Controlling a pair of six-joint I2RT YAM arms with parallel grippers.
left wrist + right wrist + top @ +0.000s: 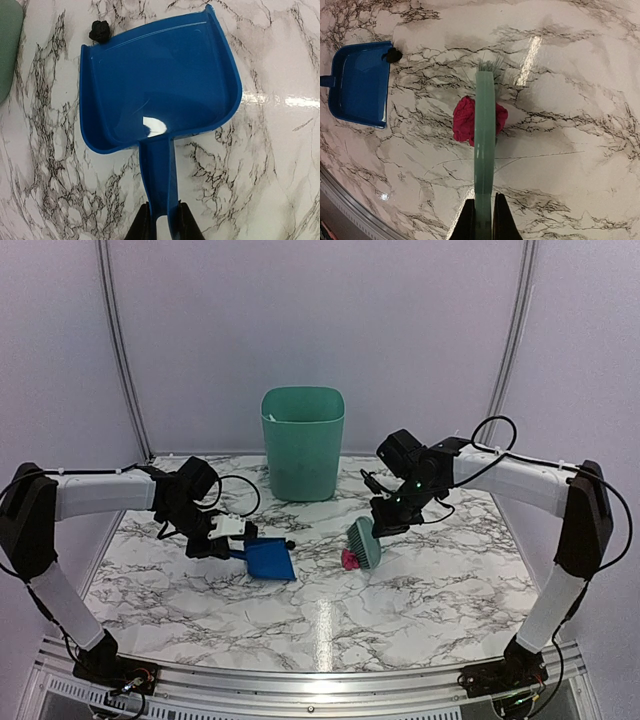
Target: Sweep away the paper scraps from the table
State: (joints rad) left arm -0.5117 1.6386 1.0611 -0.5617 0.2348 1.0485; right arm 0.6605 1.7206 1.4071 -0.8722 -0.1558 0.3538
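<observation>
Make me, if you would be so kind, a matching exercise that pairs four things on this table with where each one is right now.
Things:
1. blue dustpan
2. green brush
3. pink scrap
4. black scrap

Places:
A. gripped in the right fingers
B. on the table, at a corner of the dustpan's mouth
C. handle gripped in the left fingers
D. on the table, right against the brush

Pairs: 1-C, 2-A, 3-D, 4-B.

Open marble lies between the blue dustpan [270, 560] and the green brush [363, 543]. It is obstructed only by a red scrap [349, 560] against the bristles and a black scrap [99, 31] at the dustpan's lip corner. The teal bin [302, 443] blocks the rear centre. The near half of the table [400, 610] is passable.
</observation>
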